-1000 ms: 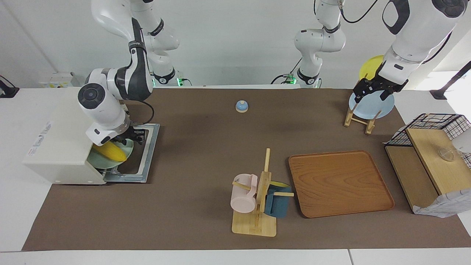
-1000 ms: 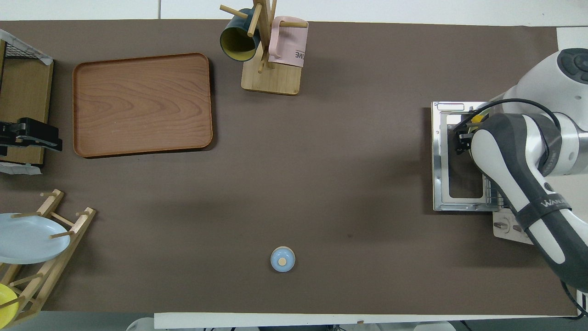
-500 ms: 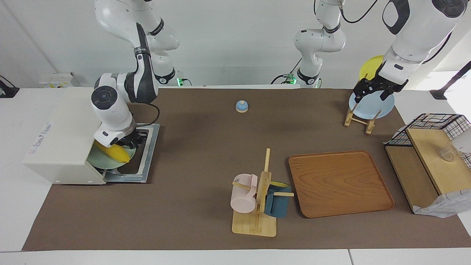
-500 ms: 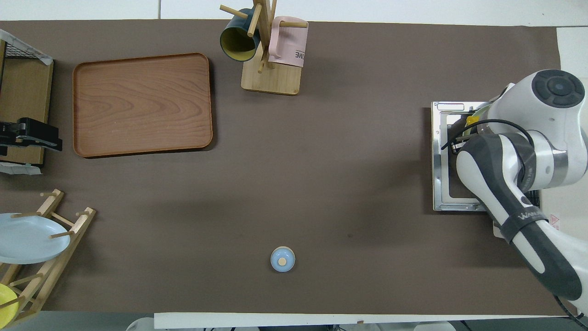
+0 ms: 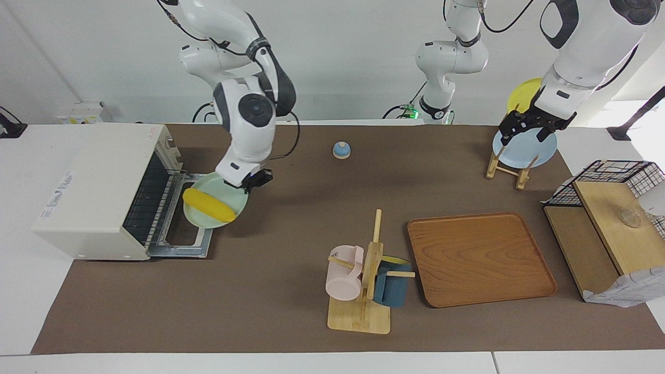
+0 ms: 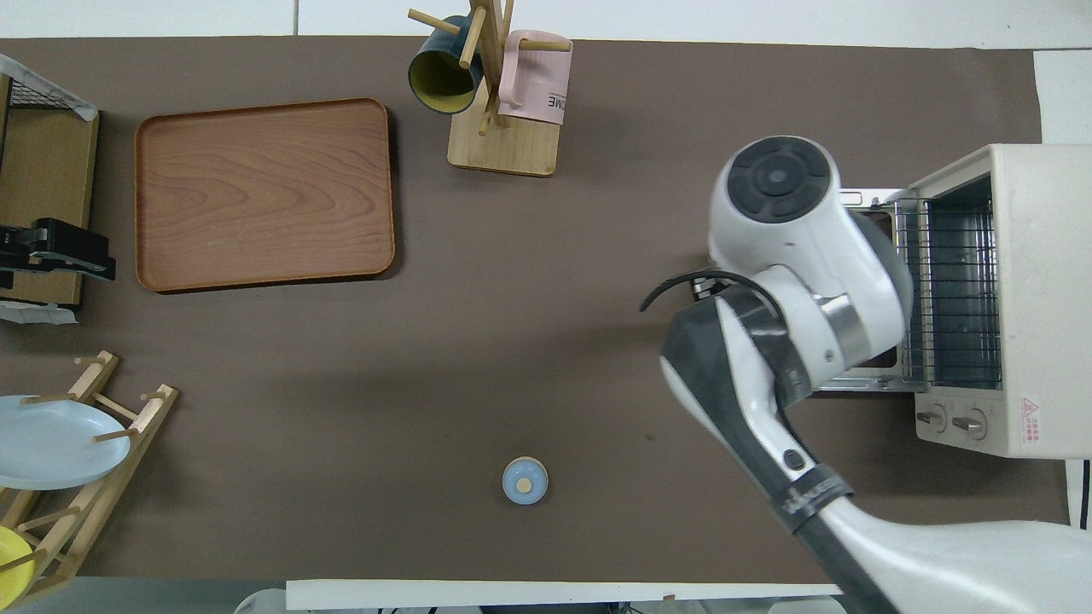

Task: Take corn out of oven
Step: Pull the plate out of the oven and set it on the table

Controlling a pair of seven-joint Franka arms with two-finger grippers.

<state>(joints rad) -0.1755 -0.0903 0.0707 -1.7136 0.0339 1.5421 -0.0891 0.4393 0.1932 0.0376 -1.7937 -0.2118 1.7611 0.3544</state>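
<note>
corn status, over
Right gripper shut on pale green plate, corn riding on it, outside oven. Left gripper open, waiting. Nothing blocking.

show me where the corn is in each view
Facing view: the corn lies on a pale green plate that the right claw holds over the oven's open door.
Overhead view: not visible; the right arm covers that spot.
Shared landmark: the oven, at the right arm's end of the table.
</note>
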